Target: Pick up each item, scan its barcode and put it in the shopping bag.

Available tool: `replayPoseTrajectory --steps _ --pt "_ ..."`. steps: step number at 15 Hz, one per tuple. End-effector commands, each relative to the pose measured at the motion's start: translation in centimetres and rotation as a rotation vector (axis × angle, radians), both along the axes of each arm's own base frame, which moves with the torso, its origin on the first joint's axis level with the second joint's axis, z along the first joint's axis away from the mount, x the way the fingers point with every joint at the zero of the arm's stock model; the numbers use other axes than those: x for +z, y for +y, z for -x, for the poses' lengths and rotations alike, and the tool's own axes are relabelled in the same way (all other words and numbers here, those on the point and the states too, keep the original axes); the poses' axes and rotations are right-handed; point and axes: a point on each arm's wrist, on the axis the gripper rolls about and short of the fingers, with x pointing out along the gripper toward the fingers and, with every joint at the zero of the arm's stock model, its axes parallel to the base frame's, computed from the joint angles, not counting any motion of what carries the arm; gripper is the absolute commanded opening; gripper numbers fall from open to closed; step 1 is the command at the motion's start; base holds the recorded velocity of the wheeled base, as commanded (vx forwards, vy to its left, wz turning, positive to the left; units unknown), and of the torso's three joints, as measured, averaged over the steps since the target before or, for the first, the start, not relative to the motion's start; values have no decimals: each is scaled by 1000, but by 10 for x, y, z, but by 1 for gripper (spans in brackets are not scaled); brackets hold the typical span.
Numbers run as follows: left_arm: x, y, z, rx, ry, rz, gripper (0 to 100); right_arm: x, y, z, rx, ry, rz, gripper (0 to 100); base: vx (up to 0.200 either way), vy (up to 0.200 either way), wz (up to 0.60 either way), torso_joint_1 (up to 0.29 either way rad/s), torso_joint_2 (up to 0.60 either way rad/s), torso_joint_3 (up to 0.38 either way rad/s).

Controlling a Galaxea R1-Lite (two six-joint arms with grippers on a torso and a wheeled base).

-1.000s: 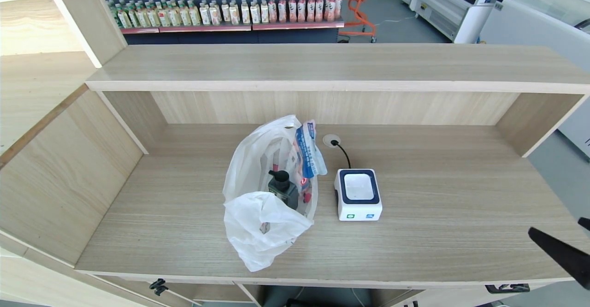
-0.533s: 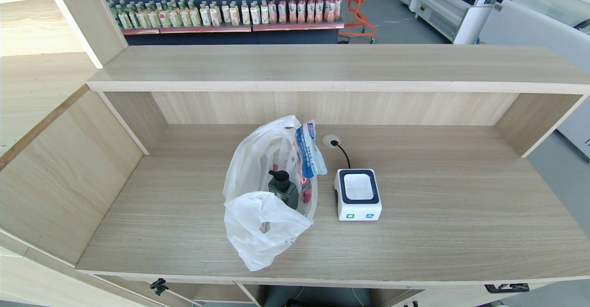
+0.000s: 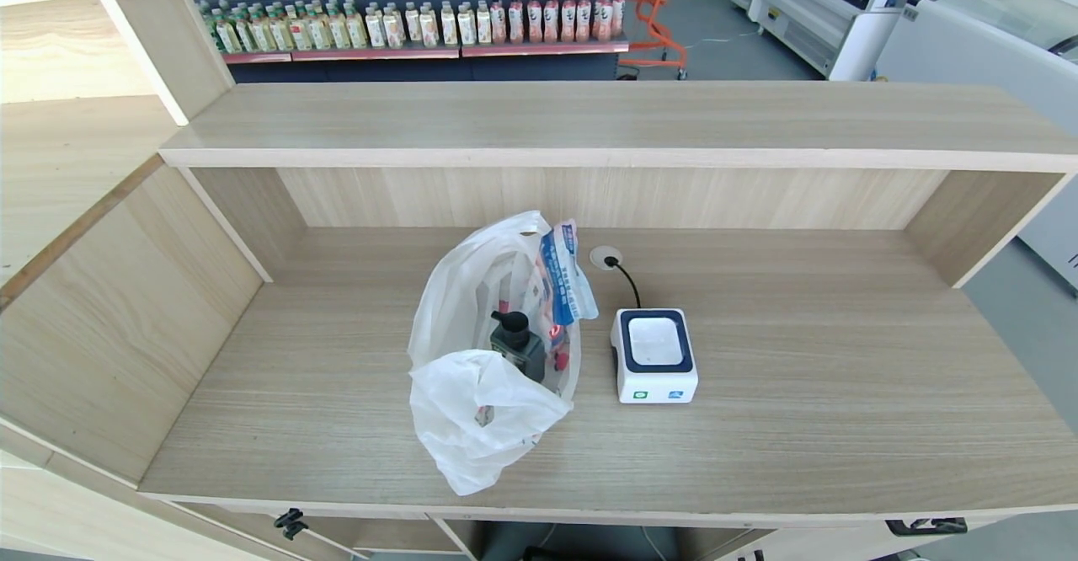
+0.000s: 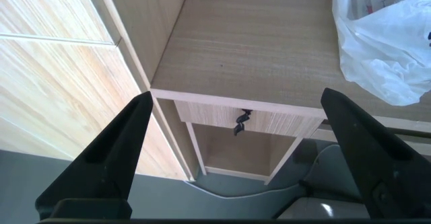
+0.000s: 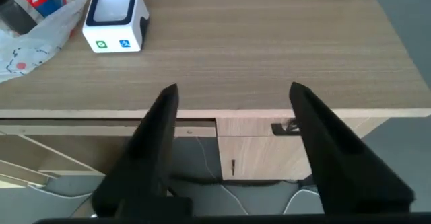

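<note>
**Left wrist view and right wrist view catching both grippers empty before the counter**

Nearest the robot, the left gripper (image 4: 236,96) is hanging off the front edge of the pale wood-grain counter (image 4: 256,42), its two black fingers (image 4: 101,157) spreading wide with nothing between them. A small black key (image 4: 240,122) is sitting in the drawer front under that edge. The right gripper (image 5: 232,88) is likewise hanging before the counter's front edge, its black fingers (image 5: 145,150) standing wide apart and empty, above a dark drawer handle (image 5: 286,127).

The right wrist view is also taking in the white box-shaped barcode scanner (image 5: 114,25) with its dark-framed window, standing well apart from those fingers. The thin white plastic shopping bag (image 5: 34,42) is lying just beside it. The left wrist view is catching a crumpled lobe of the bag (image 4: 390,49), well apart from the left fingers.

The head view is looking into the bag (image 3: 480,409), which is slumping mid-counter with its mouth open. A dark pump bottle (image 3: 518,346) is standing upright inside, and a blue-and-white packet (image 3: 563,279) is sticking out towards the scanner (image 3: 655,355). A black cable (image 3: 627,279) is running from the scanner to a round grommet. Farther off, rows of drink bottles (image 3: 413,22) are lining a store shelf.
</note>
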Motion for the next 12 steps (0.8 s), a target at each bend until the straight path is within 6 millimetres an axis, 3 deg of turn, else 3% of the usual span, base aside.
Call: replayPoseTrajectory --steps 1,5,12 --pt "0 0 0 1 1 0 100 0 0 0 2 2 -1 0 0 0 0 0 0 0" --pt "0 0 0 1 0 -1 100 0 0 0 1 2 -1 0 0 0 0 0 0 0" --pt "0 0 0 -2 4 -18 100 0 0 0 1 2 -1 0 0 -200 0 1 2 2"
